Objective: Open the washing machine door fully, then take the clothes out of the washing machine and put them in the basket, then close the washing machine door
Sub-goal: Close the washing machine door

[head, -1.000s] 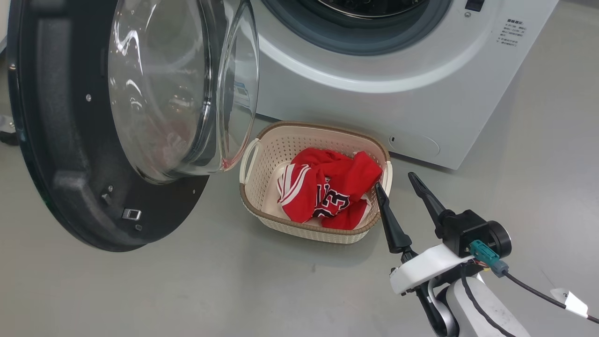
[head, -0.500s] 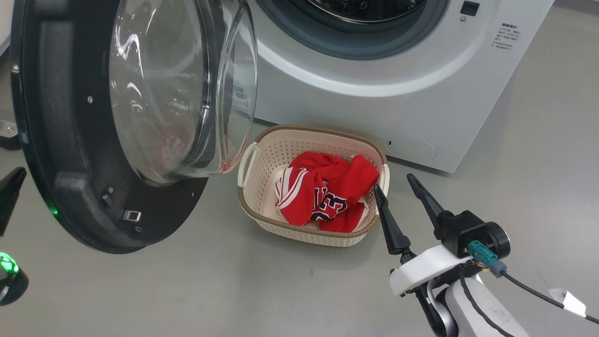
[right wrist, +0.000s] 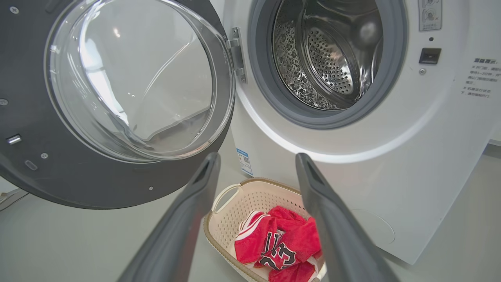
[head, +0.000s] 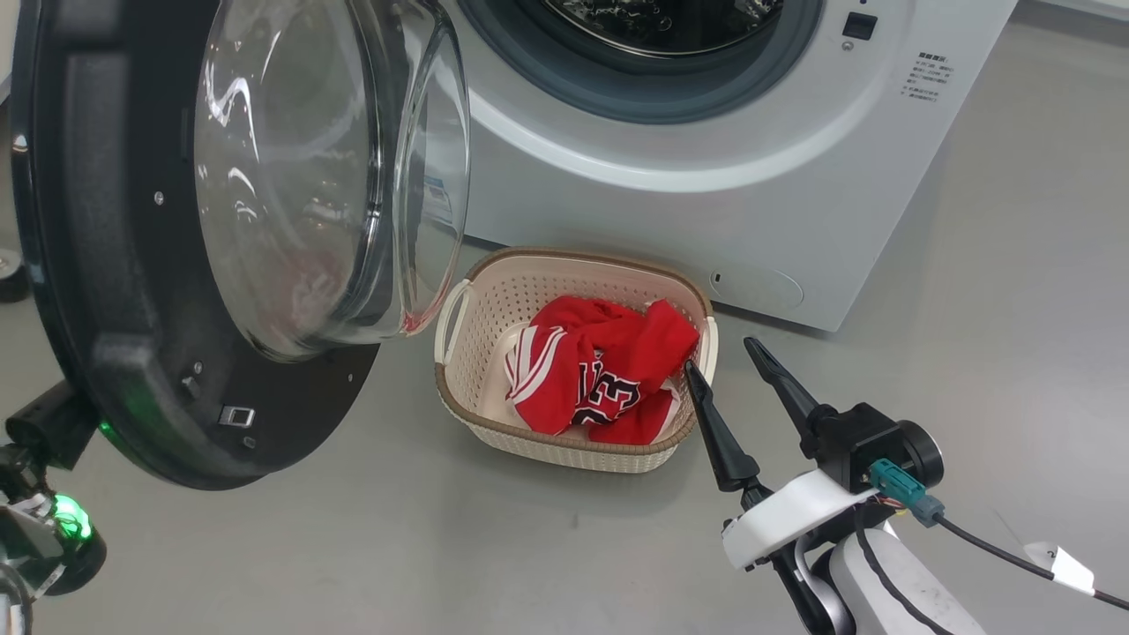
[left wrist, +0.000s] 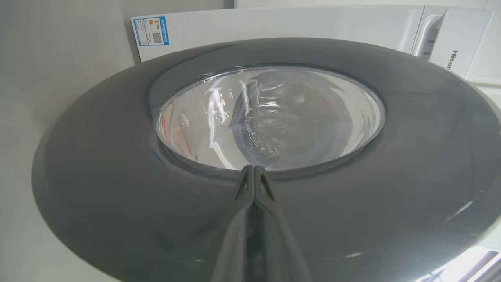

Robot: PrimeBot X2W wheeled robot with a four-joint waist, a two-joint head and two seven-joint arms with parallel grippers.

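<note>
The washing machine (head: 661,203) stands open, and its steel drum (right wrist: 325,58) shows no cloth. The washing machine door (head: 88,220) hangs swung out to the left, its glass bowl facing me. Red clothes (head: 600,370) with the number 23 lie in the cream basket (head: 573,257) on the floor before the machine. My right gripper (head: 720,354) hovers open and holds nothing, just right of the basket's right handle. My left gripper (left wrist: 253,169) is shut, its tips against or very near the door's glossy outer rim (left wrist: 352,203), just below the glass. In the head view the door hides its fingers.
Bare grey floor (head: 441,547) stretches in front of the basket and the door. A small dark wheel (head: 9,273) sits at the far left behind the door. A cable with a white tag (head: 1054,564) trails from my right wrist.
The head camera has shifted, sliding the whole scene left and down. My left arm has slid in from the lower left and its fingers have gone behind the door's edge. The right gripper stays open.
</note>
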